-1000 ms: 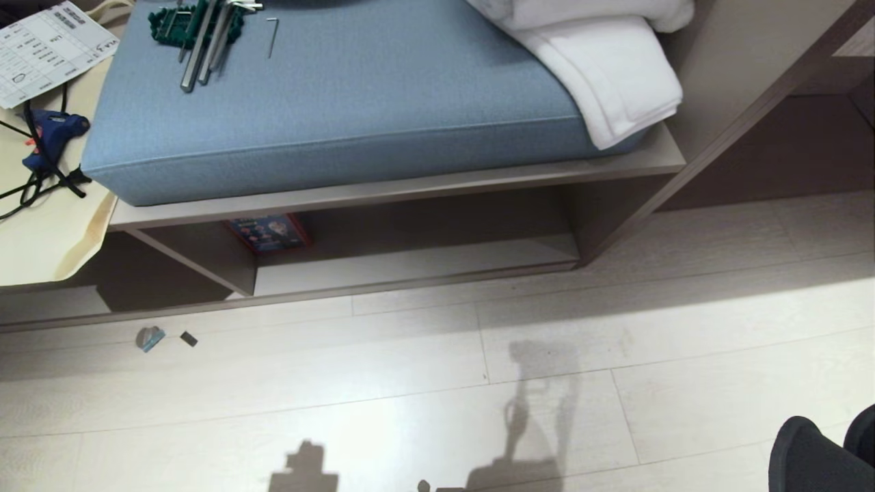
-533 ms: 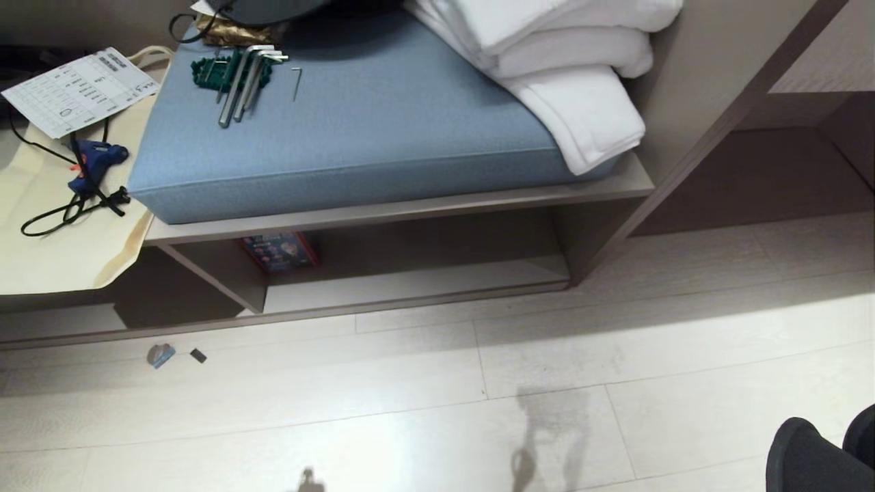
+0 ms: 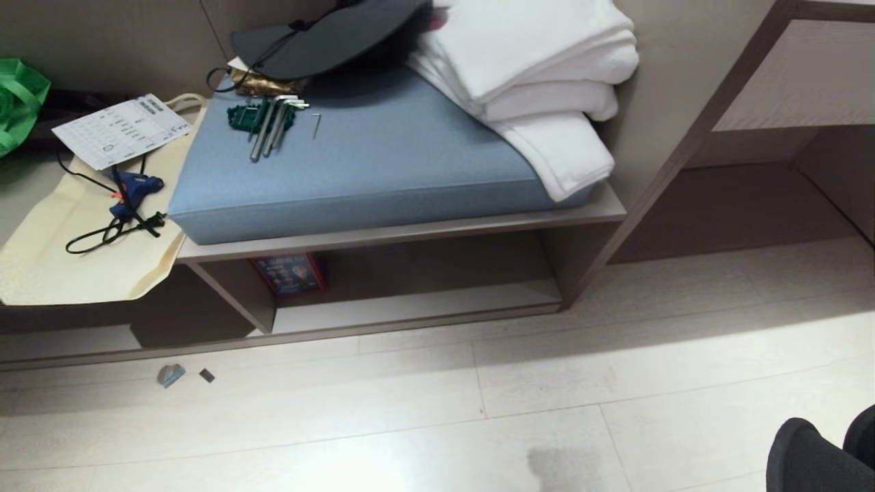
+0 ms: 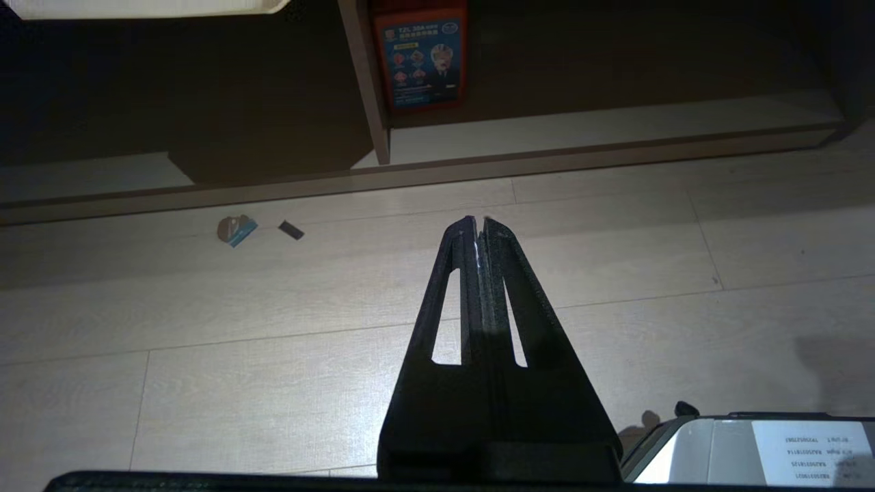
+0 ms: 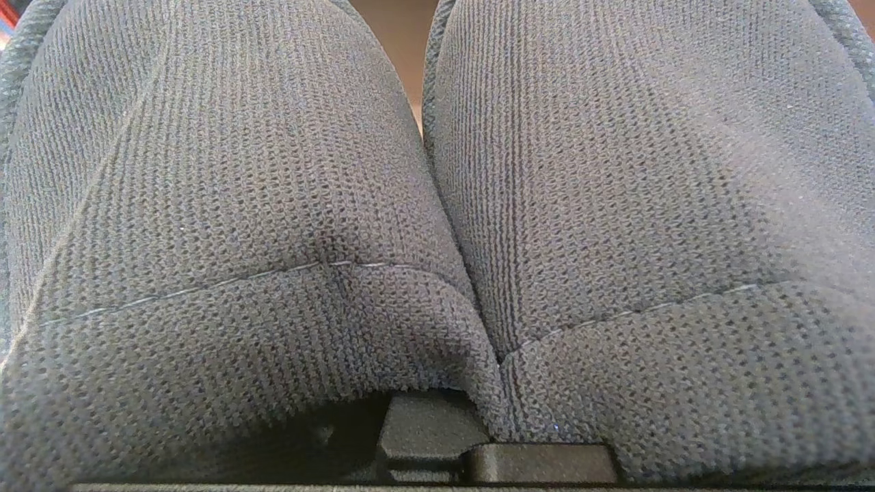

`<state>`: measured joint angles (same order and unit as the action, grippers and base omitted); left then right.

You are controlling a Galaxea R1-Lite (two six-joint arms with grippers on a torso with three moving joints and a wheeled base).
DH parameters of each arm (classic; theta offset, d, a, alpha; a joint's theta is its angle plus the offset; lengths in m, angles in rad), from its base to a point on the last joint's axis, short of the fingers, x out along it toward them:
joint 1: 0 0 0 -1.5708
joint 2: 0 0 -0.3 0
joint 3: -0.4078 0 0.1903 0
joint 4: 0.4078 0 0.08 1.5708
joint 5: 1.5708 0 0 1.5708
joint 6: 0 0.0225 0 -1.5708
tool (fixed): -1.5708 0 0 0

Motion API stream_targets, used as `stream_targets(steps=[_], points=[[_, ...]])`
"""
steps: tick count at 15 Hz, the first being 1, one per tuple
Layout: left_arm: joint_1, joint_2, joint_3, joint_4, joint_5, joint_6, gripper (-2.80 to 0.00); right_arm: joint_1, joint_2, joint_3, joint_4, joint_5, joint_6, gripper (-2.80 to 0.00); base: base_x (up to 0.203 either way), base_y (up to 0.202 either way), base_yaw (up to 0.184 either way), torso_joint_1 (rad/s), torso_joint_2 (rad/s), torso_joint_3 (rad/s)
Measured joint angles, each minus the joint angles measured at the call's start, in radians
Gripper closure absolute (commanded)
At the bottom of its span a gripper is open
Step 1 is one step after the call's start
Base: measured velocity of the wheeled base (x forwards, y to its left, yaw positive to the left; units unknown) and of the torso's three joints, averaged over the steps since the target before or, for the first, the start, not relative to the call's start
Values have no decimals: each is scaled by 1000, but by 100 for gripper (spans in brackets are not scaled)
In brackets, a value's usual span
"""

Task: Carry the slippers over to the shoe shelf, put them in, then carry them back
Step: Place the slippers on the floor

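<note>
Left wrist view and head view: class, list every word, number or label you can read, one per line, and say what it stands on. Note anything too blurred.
Red and blue box in the shoe shelf: printed text and figures, too small to read.
White label on the robot's body: mirrored print, unreadable.
Printed sheet beside the blue cushion: a table of small print, unreadable.
Nothing else bears text.

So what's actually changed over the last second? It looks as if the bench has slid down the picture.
Only the robot's head camera tilted up: the whole scene slid down the picture, bringing more of the towels, a dark cap and a green bag into view. Nothing itself moved. The right gripper stays shut on the slippers; the left gripper stays shut over the floor.
</note>
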<state>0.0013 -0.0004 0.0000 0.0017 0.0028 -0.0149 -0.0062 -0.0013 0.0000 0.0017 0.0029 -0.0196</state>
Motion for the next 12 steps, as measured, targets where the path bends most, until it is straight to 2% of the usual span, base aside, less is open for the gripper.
stream_targets(steps=[12], points=[[0, 0, 0, 0, 0, 0, 0, 0, 0, 0, 0, 0, 0, 0, 0, 0, 0, 2, 1, 203]])
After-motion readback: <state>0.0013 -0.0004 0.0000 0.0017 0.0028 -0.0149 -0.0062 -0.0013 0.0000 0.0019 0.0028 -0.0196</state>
